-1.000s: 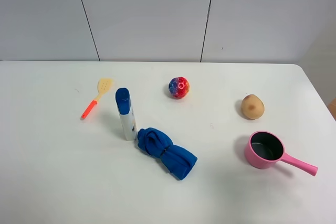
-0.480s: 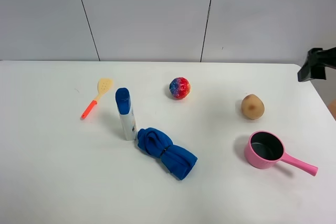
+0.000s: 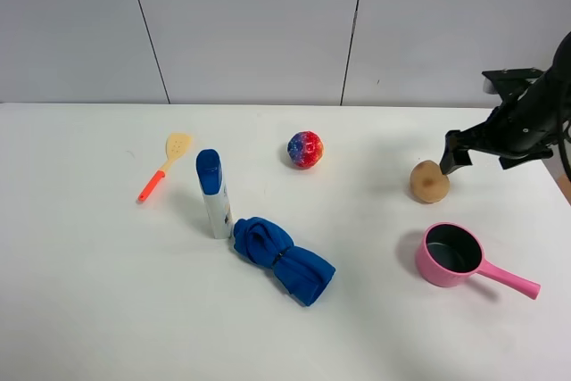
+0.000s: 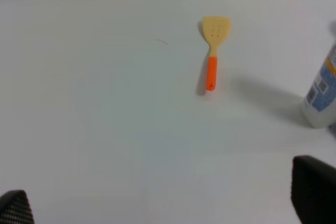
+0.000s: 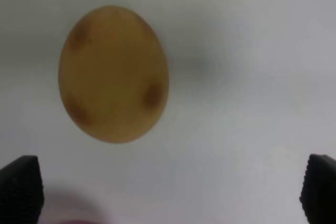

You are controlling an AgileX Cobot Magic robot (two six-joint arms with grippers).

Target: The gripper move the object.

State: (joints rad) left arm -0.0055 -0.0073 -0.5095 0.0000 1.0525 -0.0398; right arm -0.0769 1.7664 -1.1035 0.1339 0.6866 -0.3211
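The tan-brown potato-like object (image 3: 429, 182) lies on the white table at the right; it fills the right wrist view (image 5: 113, 74), showing reddish-brown spots. My right gripper (image 3: 451, 154) reaches in from the right edge and hovers just above and behind the object; its fingertips (image 5: 19, 187) stand wide apart, open and empty. My left gripper (image 4: 168, 203) shows only in the left wrist view, its fingertips (image 4: 314, 192) wide apart and empty above bare table, out of the exterior view.
A pink saucepan (image 3: 453, 256) sits just in front of the object. A red-and-blue ball (image 3: 304, 149) lies mid-table. A white bottle with blue cap (image 3: 212, 194), a blue cloth (image 3: 283, 259) and a yellow spatula with orange handle (image 3: 163, 165) lie at left; spatula (image 4: 212, 59).
The right arm came in from the right edge and moved left and down to just above the object. The object has not moved.
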